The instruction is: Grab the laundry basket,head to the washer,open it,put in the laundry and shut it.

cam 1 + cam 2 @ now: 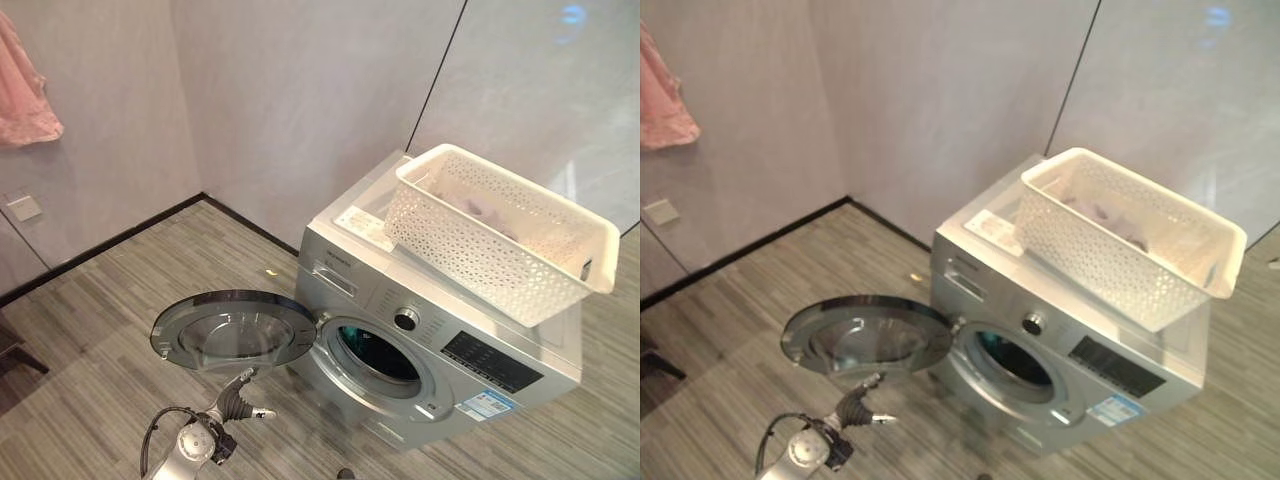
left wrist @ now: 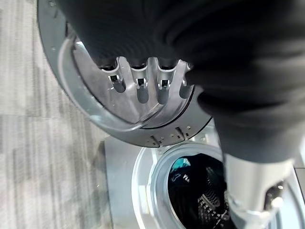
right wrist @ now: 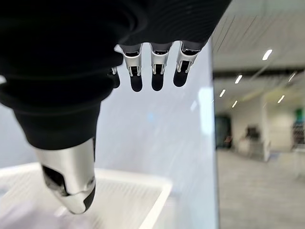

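Nearest the camera, the left hand point(image 1: 238, 398) sits just under the near rim of the round, glass-centred grey washer door point(image 1: 234, 328), fingers straight and relaxed, clasping nothing. That door stands swung wide to the left of the silver front-loading washer point(image 1: 420, 350), drum mouth exposed. On the washer's top rests the white perforated plastic laundry basket point(image 1: 500, 232), pale laundry point(image 1: 488, 208) inside. The right hand point(image 3: 71, 95) hovers above the basket, fingers extended, empty. Judgement: opening is done; loading follows, calling for a grasp on the laundry.
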{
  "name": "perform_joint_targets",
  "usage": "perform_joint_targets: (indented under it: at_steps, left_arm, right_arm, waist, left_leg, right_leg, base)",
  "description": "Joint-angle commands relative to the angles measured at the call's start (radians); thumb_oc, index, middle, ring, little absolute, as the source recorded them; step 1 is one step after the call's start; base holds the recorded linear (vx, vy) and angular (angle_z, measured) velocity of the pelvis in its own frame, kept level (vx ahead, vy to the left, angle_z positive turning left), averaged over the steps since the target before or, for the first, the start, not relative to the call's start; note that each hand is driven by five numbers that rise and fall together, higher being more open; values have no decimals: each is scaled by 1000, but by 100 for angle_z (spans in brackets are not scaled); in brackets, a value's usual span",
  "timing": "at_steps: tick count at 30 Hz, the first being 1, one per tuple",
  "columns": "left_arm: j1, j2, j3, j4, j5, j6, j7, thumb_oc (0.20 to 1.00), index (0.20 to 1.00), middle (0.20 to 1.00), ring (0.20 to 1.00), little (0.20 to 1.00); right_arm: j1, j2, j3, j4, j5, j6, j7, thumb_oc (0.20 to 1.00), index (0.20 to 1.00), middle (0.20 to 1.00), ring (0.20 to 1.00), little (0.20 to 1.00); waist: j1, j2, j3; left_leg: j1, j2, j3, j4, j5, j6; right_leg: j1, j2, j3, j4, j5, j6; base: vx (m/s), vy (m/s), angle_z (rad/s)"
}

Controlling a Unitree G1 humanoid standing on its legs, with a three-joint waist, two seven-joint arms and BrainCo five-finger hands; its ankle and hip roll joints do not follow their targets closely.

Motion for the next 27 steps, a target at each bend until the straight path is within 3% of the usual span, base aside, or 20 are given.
perform_joint_targets:
  at_steps: [1, 8, 15, 21, 27]
  left_arm:
    - [-111, -17, -53, 2, -41, -30, -11, 1000, 1000, 1000, 1000, 1000]
    - [-121, -14, -72, 18, -94, -31, 2, 1000, 1000, 1000, 1000, 1000]
    - [-138, -31, -79, 34, -131, -34, 16, 1000, 1000, 1000, 1000, 1000]
    - [-138, -36, -88, 25, -163, -33, 22, 1000, 1000, 1000, 1000, 1000]
    - [-127, -48, -83, 28, -162, -27, 15, 1000, 1000, 1000, 1000, 1000]
  right_arm:
    - [-271, -76, 87, 143, 66, 2, 7, 1000, 1000, 1000, 1000, 1000]
    - [-691, -70, 474, 284, 105, -9, 5, 1000, 1000, 1000, 1000, 1000]
    - [-973, -35, 739, 336, 130, -15, 3, 1000, 1000, 1000, 1000, 1000]
    - [-1125, 33, 892, 371, 163, -25, 17, 1000, 1000, 1000, 1000, 1000]
    - [-1051, 16, 892, 298, 169, -23, 64, 1000, 1000, 1000, 1000, 1000]
  waist:
    - [72, 25, 46]
    - [88, 37, 61]
    - [85, 46, 64]
    - [97, 49, 73]
    - [92, 54, 79]
  left_leg:
    - [88, 128, -18, 13, -96, -29]
    - [46, 146, -43, 13, -63, -46]
    - [12, 169, -58, 13, -31, -65]
    - [-10, 197, -77, 13, 2, -80]
    - [-22, 213, -92, 13, 17, -87]
  right_leg:
    - [-27, -54, -37, 9, -1, 70]
    - [-35, -37, -56, 9, -23, 54]
    - [-43, -14, -75, 9, -42, 36]
    - [-45, 19, -92, 9, -62, 19]
    - [-42, 38, -103, 9, -75, 8]
  base:
    - [12, -71, 5]
    - [5, -71, 10]
    - [4, -78, 10]
    - [23, -95, 12]
    - [16, -60, 6]
